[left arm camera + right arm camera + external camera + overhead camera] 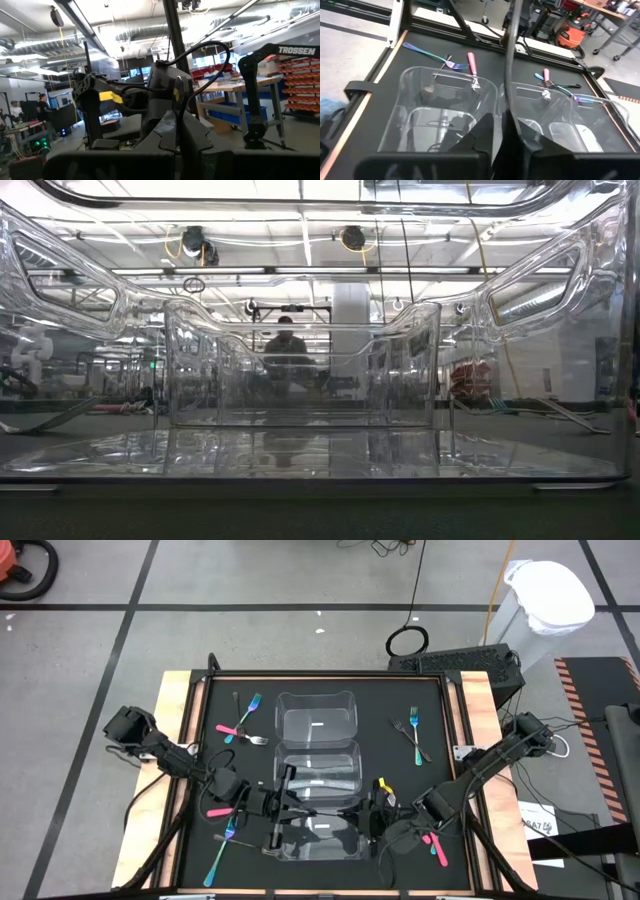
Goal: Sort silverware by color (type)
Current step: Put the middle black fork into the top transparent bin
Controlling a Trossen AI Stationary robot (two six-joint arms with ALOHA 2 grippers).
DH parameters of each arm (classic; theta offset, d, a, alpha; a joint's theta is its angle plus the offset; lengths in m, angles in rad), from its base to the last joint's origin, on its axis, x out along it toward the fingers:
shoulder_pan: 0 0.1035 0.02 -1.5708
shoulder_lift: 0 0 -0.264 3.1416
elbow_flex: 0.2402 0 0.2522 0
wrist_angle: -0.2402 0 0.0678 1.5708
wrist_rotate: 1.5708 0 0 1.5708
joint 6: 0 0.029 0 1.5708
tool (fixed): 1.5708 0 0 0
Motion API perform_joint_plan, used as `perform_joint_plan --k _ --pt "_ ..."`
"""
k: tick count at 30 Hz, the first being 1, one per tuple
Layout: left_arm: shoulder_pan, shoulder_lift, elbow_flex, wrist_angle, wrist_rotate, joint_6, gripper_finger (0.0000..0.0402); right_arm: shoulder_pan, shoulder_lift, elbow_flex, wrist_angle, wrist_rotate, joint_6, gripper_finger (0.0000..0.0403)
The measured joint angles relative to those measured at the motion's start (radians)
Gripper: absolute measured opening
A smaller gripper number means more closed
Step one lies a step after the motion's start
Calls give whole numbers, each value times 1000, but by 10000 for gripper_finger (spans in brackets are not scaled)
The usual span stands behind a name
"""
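Observation:
Both grippers meet in mid-air over the near clear container point(320, 840), facing each other. My left gripper point(300, 808) comes from the table's left and my right gripper point(360, 812) from its right. Both are shut. Each wrist view shows a thin dark bar standing up between the fingers point(171, 55) point(510, 60), seemingly one dark grey fork. Other dark forks point(322, 778) lie on the mat. Pink and blue forks lie on the mat at the far left point(245, 722), far right point(415, 732), near left point(224, 832) and near right point(436, 846). My left gripper pinches the thin dark bar point(176, 107) between its two fingers, coming level from the table's left and slanting a little upward. The fingers lie across the bar, which stands upright above them, clear of the table. Which end it has I cannot tell. My right gripper pinches a thin dark bar point(508, 107) between its two fingers, coming from the table's right and slanting a little downward. The fingers lie across it and it rises upright above them, lifted clear. Whether it is the same bar I cannot tell.
Three clear containers stand in a column down the mat's middle, the far one point(316, 718) with nothing in it. The low view looks through their walls point(300, 370). Wooden rails point(180, 740) edge the mat. A person stands far off in the room point(286, 345).

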Motion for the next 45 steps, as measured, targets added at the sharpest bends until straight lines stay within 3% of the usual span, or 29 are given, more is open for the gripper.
perform_joint_plan --k 13,23,36,45 --pt "0 0 0 -2 -10 -1 14 -9 -31 0 -48 35 28 2" --pt "0 0 0 -31 -20 -11 96 -8 -31 0 -68 36 23 0" --pt "-12 -14 0 -58 -151 -3 198 -8 -31 0 -90 39 51 0" --pt "-44 -80 0 -167 -199 -1 224 -8 -31 0 -90 40 51 0"
